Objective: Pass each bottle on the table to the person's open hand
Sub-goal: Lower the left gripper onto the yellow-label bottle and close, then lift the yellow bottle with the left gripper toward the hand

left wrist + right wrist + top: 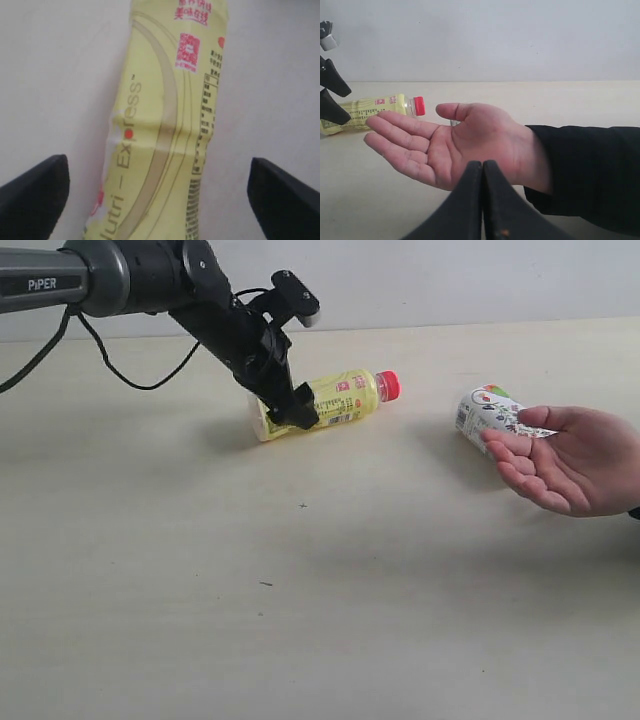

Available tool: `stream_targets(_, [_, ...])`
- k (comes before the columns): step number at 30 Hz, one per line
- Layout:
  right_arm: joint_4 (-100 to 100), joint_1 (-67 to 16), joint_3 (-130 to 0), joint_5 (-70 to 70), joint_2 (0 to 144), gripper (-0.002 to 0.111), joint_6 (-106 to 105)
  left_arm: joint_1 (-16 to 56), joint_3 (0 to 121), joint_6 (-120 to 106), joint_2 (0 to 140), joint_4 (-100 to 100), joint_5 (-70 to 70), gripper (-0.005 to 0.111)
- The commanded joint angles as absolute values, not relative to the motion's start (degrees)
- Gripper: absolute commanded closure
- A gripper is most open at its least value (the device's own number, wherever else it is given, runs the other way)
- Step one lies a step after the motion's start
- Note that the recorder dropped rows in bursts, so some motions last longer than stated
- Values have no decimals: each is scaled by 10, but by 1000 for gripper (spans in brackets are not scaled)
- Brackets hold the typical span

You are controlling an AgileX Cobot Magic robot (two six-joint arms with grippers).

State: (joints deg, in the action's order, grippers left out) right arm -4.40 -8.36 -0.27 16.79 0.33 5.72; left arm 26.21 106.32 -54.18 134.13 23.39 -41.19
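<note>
Table [300,620]: wide pale beige wood-grain surface with a few tiny dark specks, bearing both bottles. Left arm [110,280]: dark grey, reaching in from the upper left of the exterior view and angled down onto the yellow bottle. Person's open hand [565,465]: bare, palm up, fingers extended, held low over the table at the right edge (dark sleeve cuff seen in the right wrist view). Yellow bottle [335,400]: red cap, yellow printed label, lying on its side on the table, cap pointing toward the hand but well apart from it. White-labelled bottle [490,410]: green and red print, on its side just beyond the hand's fingertips, partly hidden by them; contact cannot be told. Left gripper [156,161]: black, spread wide, both fingers above the yellow bottle's lower body, neither pressing it. Right gripper [481,167]: black, pinched together on nothing, in front of the open palm.
</note>
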Motion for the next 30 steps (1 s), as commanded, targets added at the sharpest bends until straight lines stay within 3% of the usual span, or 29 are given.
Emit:
stream_targets(1, [-45,-83,0,163,0,108,56,259,1066,-556,1353,233,-401,15])
stream_targets(12, [-45,-83,0,163,0,108,56,259,1066,-570,1380,233,-385,19])
stream_targets(19, [-45,-83,0,163,0,108,56,259,1066,-570,1380,233,-385,56])
stream_targets(25, [-45,-83,0,163,0,108,56,259,1066,-549,1378,233,-404,106])
stream_targets(30, [-45,-83,0,163,0,108,56,259,1066,-530,1366,244,-435,107])
